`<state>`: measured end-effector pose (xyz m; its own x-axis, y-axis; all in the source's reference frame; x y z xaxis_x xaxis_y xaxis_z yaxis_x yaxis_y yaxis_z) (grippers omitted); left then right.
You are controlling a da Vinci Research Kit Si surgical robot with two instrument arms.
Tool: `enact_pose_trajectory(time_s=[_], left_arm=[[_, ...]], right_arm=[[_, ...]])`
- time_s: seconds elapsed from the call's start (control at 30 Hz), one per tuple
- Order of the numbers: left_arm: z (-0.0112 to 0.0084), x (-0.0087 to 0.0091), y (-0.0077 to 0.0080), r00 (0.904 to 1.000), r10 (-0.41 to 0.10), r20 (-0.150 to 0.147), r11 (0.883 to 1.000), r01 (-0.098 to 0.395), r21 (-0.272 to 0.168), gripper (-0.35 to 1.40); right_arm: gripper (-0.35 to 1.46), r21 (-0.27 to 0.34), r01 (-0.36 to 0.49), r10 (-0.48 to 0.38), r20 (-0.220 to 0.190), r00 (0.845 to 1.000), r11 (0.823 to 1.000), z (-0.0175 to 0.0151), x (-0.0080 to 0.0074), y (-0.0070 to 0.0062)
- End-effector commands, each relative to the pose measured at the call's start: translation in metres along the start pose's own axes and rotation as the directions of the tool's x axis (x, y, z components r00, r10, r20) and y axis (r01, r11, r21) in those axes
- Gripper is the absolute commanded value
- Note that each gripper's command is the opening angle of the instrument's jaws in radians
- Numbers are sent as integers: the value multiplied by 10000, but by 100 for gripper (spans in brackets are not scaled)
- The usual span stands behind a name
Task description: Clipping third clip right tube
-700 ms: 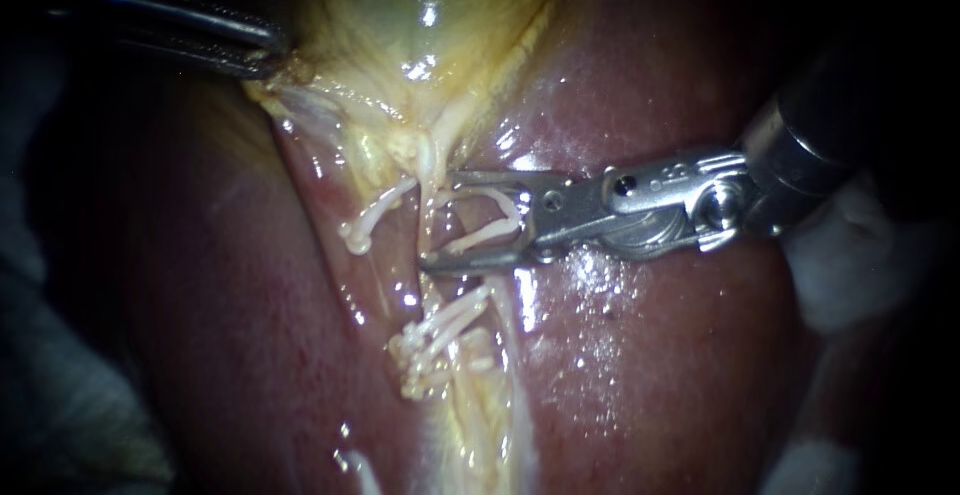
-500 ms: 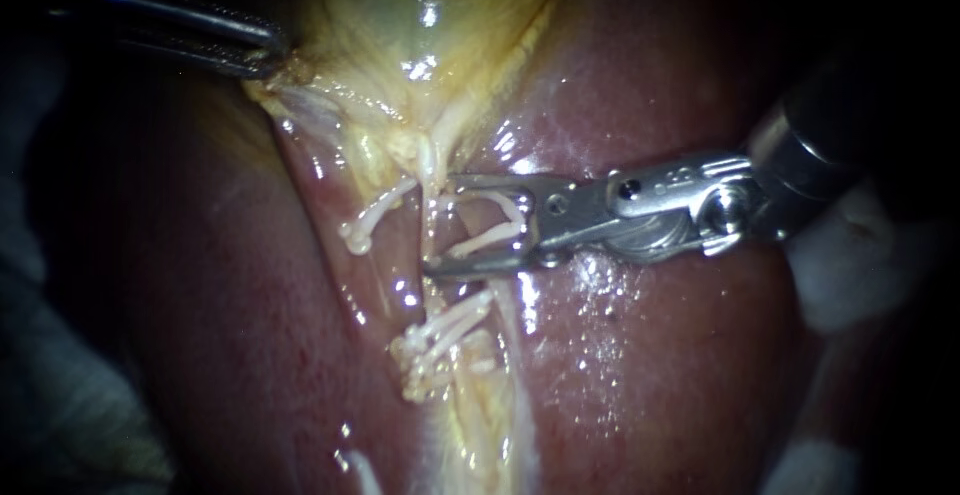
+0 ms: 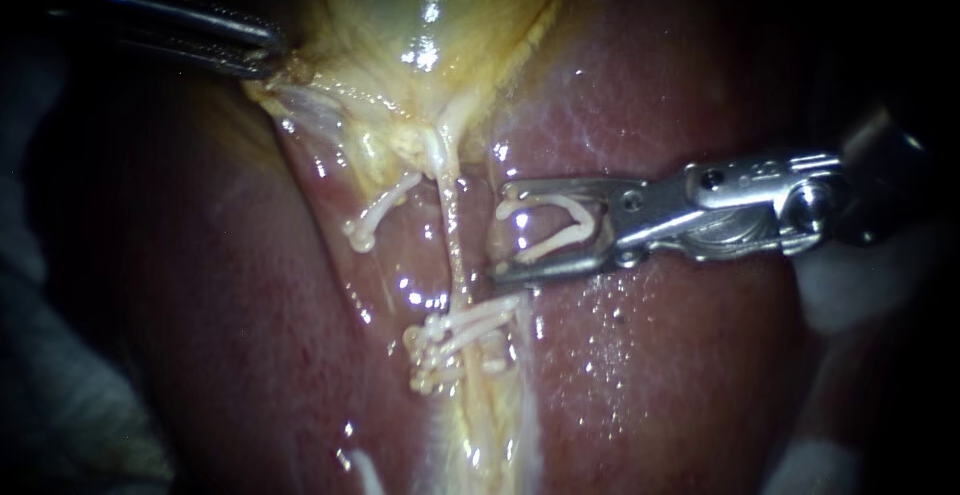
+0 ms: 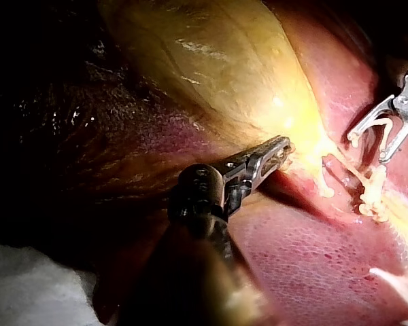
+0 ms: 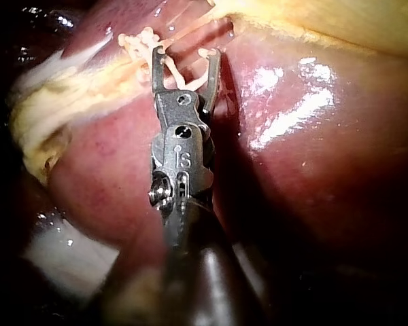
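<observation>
Below the gallbladder (image 3: 430,5), the thin, pale right tube (image 3: 450,225) runs taut; an open, white, V-shaped clip (image 3: 582,220) lies just beside it, not touching.

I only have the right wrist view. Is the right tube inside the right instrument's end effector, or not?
Observer: No. In the endoscope view the right instrument holds a spread clip in its end effector. The right tube runs just ahead of the tips, outside them.
Operator: And the other one? It's not in my view at all.
Observer: The left instrument is well apart from the right one. In the left wrist view its end effector is shut on the edge of the gallbladder.
</observation>
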<state>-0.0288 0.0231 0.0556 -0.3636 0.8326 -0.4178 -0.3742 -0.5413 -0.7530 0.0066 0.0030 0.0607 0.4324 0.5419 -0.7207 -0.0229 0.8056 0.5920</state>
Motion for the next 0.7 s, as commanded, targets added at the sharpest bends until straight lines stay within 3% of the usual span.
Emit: enact_pose_trajectory(time_s=[0.03, 0.23, 0.43, 0.7], left_arm=[[0, 0, 0, 10000, 2, 1, 10000, -2, -4, -35], [0, 0, 0, 10000, 2, 0, 10000, -2, -4, -35], [0, 0, 0, 10000, 0, 0, 10000, 0, -2, -35], [1, 0, 1, 10000, -1, -1, 10000, 1, 0, -35]], right_arm=[[47, 174, -47, 48, -20, 10000, 9998, 0, 0, -1], [46, 597, -840, 866, -431, 9953, 9947, 6, 0, 0], [46, 1082, -1793, 1874, -700, 9798, 9778, 23, -5, 9], [47, 1120, -2464, 2540, -601, 9653, 9627, 52, -31, 26]])
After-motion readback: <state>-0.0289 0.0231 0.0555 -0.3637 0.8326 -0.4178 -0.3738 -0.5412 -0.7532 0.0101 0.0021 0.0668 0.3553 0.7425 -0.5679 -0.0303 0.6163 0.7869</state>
